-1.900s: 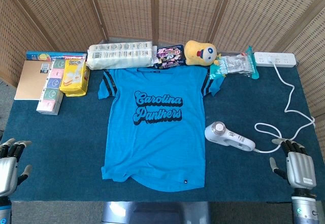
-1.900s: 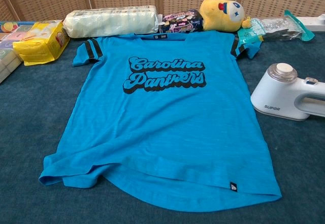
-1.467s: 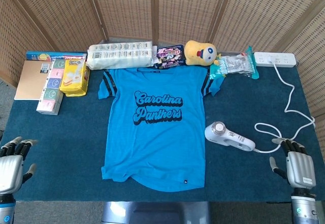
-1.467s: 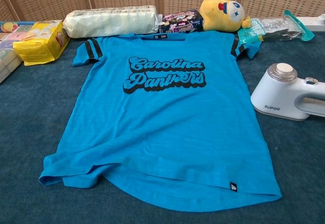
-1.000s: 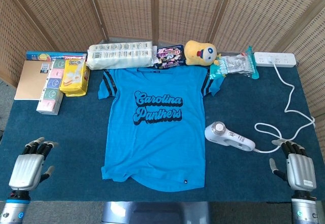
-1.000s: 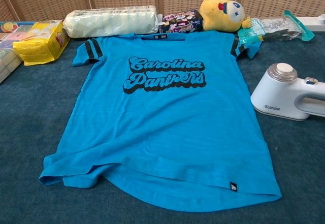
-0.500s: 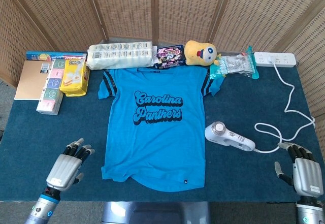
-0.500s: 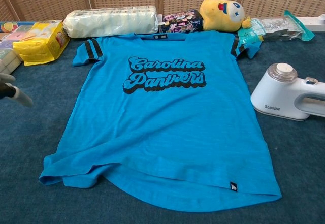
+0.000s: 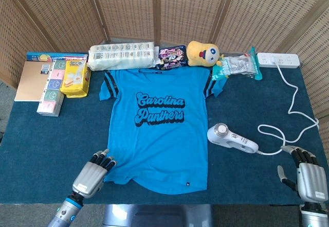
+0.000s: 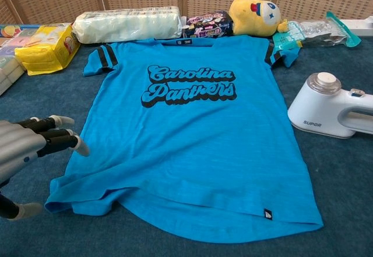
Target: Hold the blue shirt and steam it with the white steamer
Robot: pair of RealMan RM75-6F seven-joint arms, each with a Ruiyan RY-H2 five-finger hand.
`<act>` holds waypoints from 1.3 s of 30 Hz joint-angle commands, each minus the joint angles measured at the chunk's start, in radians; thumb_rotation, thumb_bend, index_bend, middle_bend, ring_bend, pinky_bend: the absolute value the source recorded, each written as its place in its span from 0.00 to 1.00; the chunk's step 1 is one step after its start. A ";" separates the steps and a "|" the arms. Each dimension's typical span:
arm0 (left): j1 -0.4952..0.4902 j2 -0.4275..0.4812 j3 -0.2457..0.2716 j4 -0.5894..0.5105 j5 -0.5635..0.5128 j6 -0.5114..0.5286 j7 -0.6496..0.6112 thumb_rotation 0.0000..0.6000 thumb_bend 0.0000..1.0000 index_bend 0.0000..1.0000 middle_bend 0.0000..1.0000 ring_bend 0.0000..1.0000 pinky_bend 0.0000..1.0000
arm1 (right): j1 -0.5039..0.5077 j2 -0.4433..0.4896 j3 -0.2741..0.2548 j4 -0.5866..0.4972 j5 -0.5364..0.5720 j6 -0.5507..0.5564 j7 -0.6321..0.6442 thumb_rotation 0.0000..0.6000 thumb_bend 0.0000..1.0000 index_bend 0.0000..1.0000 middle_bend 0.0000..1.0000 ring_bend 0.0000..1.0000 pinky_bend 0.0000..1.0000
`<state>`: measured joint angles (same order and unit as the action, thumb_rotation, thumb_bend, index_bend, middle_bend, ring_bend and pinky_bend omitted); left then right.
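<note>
Currently the blue shirt is laid flat on the tabletop, long axis running from the near edge to the far one. The left hand is poised just beside its near left hem corner, fingers spread, nothing held; the shirt lies to its right. The right hand, likewise spread and empty, is nearer the white steamer, which lies to its left, handle toward it. Between them only the steamer's cord is seen.
</note>
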<state>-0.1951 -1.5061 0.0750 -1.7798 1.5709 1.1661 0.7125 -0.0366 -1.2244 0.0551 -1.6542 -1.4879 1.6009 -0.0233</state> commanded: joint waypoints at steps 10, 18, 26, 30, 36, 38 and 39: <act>-0.035 -0.087 -0.016 0.060 -0.034 -0.035 0.055 1.00 0.17 0.24 0.23 0.07 0.15 | -0.016 0.010 -0.001 0.006 0.002 0.013 0.021 1.00 0.42 0.26 0.28 0.25 0.21; -0.062 -0.154 -0.049 0.100 -0.051 -0.038 0.057 1.00 0.23 0.24 0.23 0.07 0.15 | -0.022 0.010 0.004 0.014 0.007 0.017 0.029 1.00 0.42 0.26 0.28 0.25 0.21; -0.091 -0.218 -0.082 0.153 -0.080 -0.047 0.054 1.00 0.27 0.24 0.25 0.17 0.23 | -0.025 0.010 0.011 0.013 0.012 0.022 0.029 1.00 0.42 0.25 0.28 0.25 0.21; -0.099 -0.249 -0.106 0.186 -0.066 -0.014 -0.006 1.00 0.31 0.26 0.28 0.21 0.32 | -0.028 0.008 0.014 0.013 0.016 0.024 0.027 1.00 0.42 0.25 0.28 0.25 0.21; -0.127 -0.282 -0.127 0.226 -0.077 -0.024 -0.040 1.00 0.43 0.30 0.32 0.27 0.40 | -0.026 0.003 0.020 0.009 0.014 0.026 0.018 1.00 0.42 0.25 0.28 0.25 0.21; -0.133 -0.289 -0.131 0.232 -0.078 -0.022 -0.051 1.00 0.49 0.33 0.34 0.29 0.42 | -0.026 0.003 0.021 0.005 0.014 0.027 0.015 1.00 0.42 0.25 0.28 0.25 0.21; -0.136 -0.291 -0.132 0.234 -0.079 -0.022 -0.054 1.00 0.51 0.34 0.34 0.30 0.43 | -0.026 0.004 0.022 0.004 0.015 0.027 0.015 1.00 0.42 0.25 0.28 0.25 0.21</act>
<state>-0.3290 -1.7948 -0.0552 -1.5479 1.4929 1.1437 0.6610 -0.0628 -1.2209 0.0765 -1.6496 -1.4737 1.6279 -0.0082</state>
